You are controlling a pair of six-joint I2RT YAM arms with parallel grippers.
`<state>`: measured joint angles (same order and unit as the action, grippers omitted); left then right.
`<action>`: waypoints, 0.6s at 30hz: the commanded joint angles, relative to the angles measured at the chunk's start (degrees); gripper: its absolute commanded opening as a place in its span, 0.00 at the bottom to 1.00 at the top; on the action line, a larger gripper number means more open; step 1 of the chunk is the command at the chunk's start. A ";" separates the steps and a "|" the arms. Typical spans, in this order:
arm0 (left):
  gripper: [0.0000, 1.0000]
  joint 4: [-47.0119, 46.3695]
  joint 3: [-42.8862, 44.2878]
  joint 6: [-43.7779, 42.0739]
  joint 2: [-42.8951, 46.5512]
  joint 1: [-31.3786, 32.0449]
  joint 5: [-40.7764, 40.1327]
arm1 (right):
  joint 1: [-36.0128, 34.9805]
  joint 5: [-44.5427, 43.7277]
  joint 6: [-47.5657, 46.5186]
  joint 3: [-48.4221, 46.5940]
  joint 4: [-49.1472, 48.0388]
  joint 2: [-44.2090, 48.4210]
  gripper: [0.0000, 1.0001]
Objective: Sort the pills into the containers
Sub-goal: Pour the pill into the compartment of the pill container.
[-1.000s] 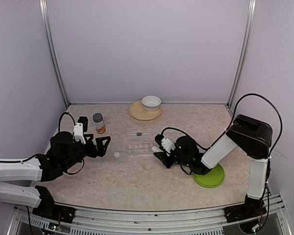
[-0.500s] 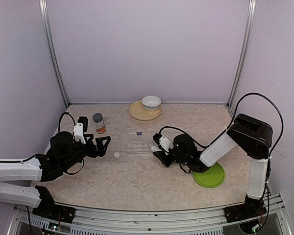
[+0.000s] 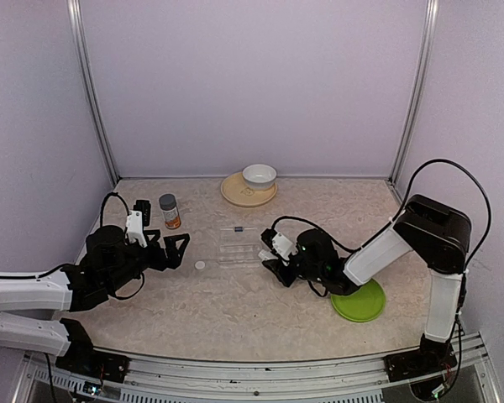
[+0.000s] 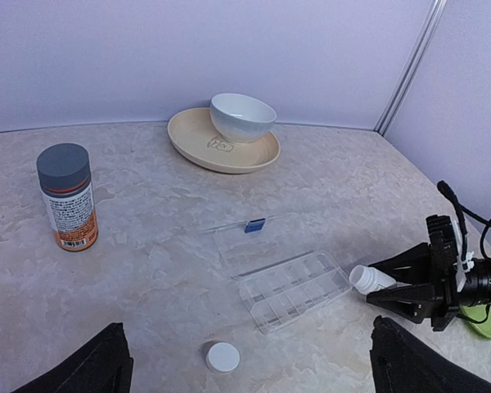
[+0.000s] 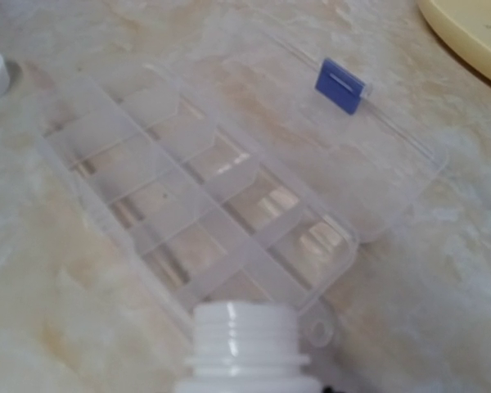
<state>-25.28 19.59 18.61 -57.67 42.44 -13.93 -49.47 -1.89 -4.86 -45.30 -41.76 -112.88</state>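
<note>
Clear plastic forms the one pill box [image 4: 290, 286], lying open mid-table with its lid flat behind it and one blue latch [image 5: 341, 85] on the lid. The right gripper [image 3: 270, 257] is clamped on one uncapped white bottle [image 4: 368, 278], tipped with its mouth just beside the box. One white cap [image 4: 222, 357] lies near the box. The left gripper [image 3: 178, 250] hangs with jaws wide apart, holding nothing. The pills are too small to make out. Elsewhere stand one grey-capped orange bottle [image 4: 67, 198], one white bowl [image 4: 243, 117] on one tan plate [image 4: 196, 143], and one green plate [image 3: 361, 304]
</note>
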 commanded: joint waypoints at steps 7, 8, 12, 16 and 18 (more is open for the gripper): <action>0.99 -1.01 -0.61 0.01 0.22 -0.42 0.49 | -0.78 -1.19 -0.62 -1.20 2.42 2.40 0.00; 0.99 -1.00 -0.61 0.02 0.19 -0.41 0.49 | -0.78 -1.25 -0.67 -1.39 2.77 2.34 0.00; 0.99 -1.01 -0.63 0.02 0.19 -0.42 0.57 | -0.93 -1.44 -0.87 -2.17 4.21 2.37 0.00; 0.99 -1.02 -0.61 0.05 0.28 -0.42 0.66 | -0.97 -1.62 -0.94 -2.78 5.26 2.27 0.00; 0.99 -1.02 -0.61 0.05 0.28 -0.42 0.68 | -0.90 -1.65 -0.91 -3.41 6.21 2.01 0.00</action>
<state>-25.28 19.59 18.63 -57.67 42.44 -13.91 -49.84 -2.83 -5.19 -46.76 -37.80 -112.05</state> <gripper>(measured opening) 0.987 0.337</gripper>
